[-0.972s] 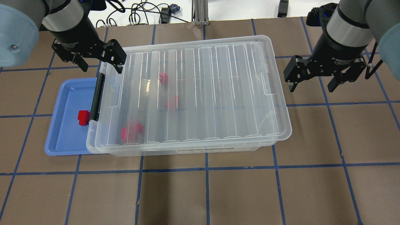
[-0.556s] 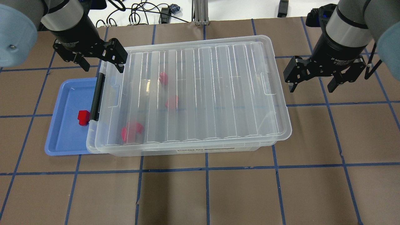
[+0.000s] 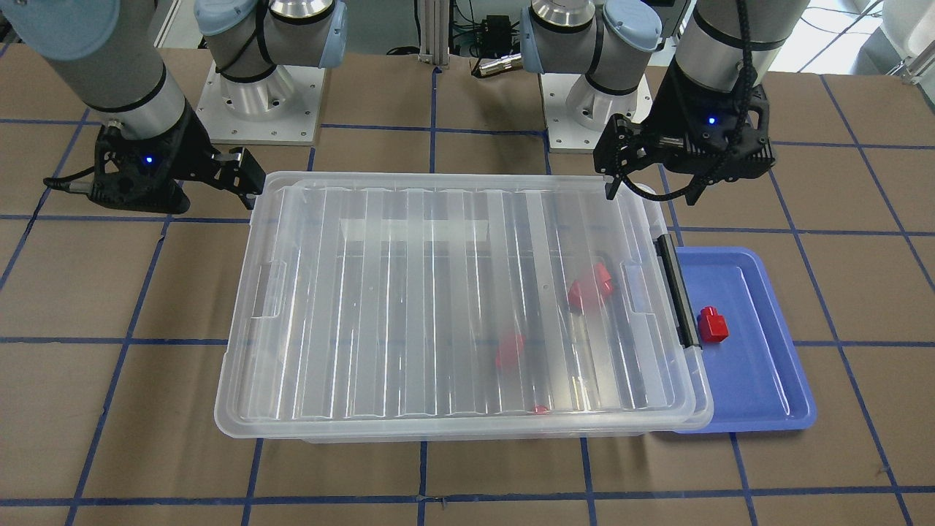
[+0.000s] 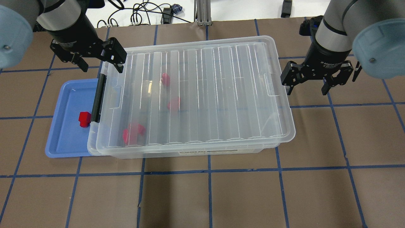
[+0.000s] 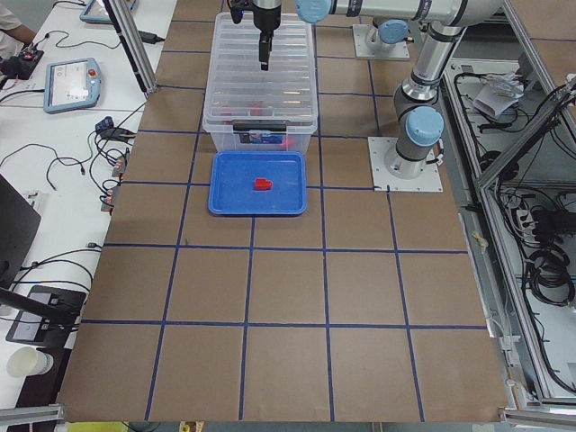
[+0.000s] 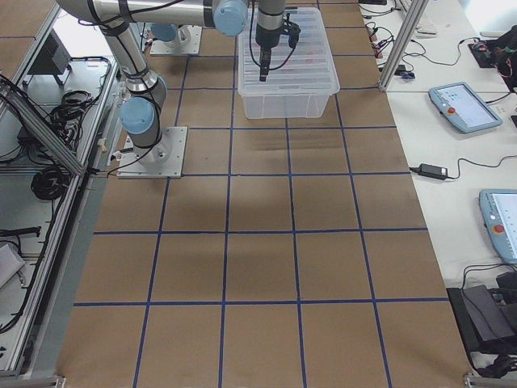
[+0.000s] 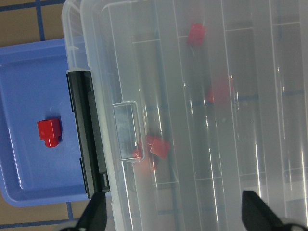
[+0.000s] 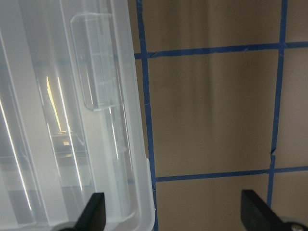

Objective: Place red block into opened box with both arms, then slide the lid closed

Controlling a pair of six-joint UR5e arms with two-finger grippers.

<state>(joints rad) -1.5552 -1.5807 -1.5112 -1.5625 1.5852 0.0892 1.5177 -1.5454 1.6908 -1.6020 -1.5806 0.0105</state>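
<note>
Moved in toward short end of flat ribbed clear plastic lid (image 4: 205,95) since 1 s ago: right hand (image 4: 306,90), wide open, empty. Left hand (image 4: 102,67) also wide open & empty, over far corner of large clear plastic box (image 4: 190,154) by its black bar. Small bright red plastic brick (image 4: 84,118) outside box, in shallow blue tray (image 4: 65,101) on table (image 4: 221,196), just beside bar. Lid on top of box; 4 more red bricks (image 4: 133,133) under it.

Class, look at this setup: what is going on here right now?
Neither gripper holds anything. The left gripper and right gripper hang open at opposite short ends of the box. The lid lies over the box, with several red pieces visible beneath it. One red block sits outside, on the blue tray.
</note>
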